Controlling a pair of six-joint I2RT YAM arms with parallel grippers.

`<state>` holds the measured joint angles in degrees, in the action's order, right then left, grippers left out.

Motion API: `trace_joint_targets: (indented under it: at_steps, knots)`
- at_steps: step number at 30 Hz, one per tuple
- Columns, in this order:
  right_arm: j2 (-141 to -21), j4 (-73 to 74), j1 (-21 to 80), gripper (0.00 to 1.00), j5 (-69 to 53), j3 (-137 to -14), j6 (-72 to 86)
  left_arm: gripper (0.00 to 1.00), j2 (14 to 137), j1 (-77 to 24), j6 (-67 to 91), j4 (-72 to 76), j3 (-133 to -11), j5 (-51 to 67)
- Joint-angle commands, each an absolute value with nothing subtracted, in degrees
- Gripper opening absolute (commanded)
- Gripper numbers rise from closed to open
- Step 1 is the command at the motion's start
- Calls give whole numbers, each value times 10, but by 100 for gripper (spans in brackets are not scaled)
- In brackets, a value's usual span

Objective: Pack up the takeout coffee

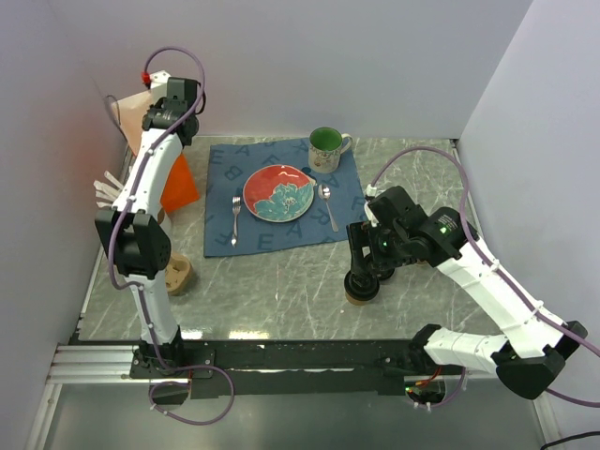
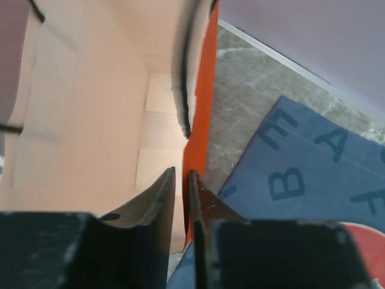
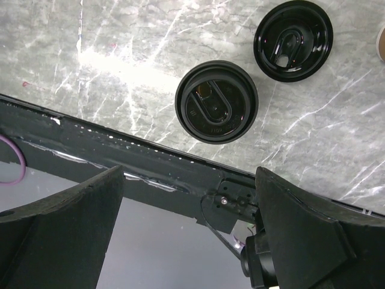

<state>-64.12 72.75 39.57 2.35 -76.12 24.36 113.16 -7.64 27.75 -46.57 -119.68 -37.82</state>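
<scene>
The takeout coffee, a brown paper cup with a black lid, stands near the table's front edge; the right wrist view shows its lid from above. My right gripper hangs just above it, open wide and empty. A separate flat black lid lies beside the cup. My left gripper is at the far left, shut on the top edge of an orange paper bag, whose orange wall runs between the fingers. The bag's tan inside looks empty.
A blue placemat holds a red plate, a fork and a spoon. A green mug stands on its back right corner. A tan cup carrier sits at the front left by the left arm. The black front rail lies below the carrier.
</scene>
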Motion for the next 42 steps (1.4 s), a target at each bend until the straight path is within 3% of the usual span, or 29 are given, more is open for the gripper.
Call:
trace_joint_targets:
  at_steps: [1,3,12,16,20,27,33,42]
  knots:
    - [-638,735,393,96,32,-792,238,15,1143,-81,235,-429,-1229,-337]
    - [-641,737,394,96,33,-798,236,1,1149,-81,223,-443,-1255,-321]
    - [-663,731,393,96,12,-852,230,1,1059,-140,136,-398,-1250,-295]
    - [-685,738,393,96,3,-922,224,1,1018,-177,132,-456,-1266,-314]
    - [-692,730,393,96,3,-946,222,1,968,-213,150,-499,-1247,-246]
    - [-672,720,386,96,3,-951,230,1,813,-333,124,-501,-1027,-99]
    - [-637,684,380,96,5,-959,233,1,635,-376,75,-438,-837,13]
    - [-621,651,377,96,3,-952,233,2,525,-380,12,-442,-726,172]
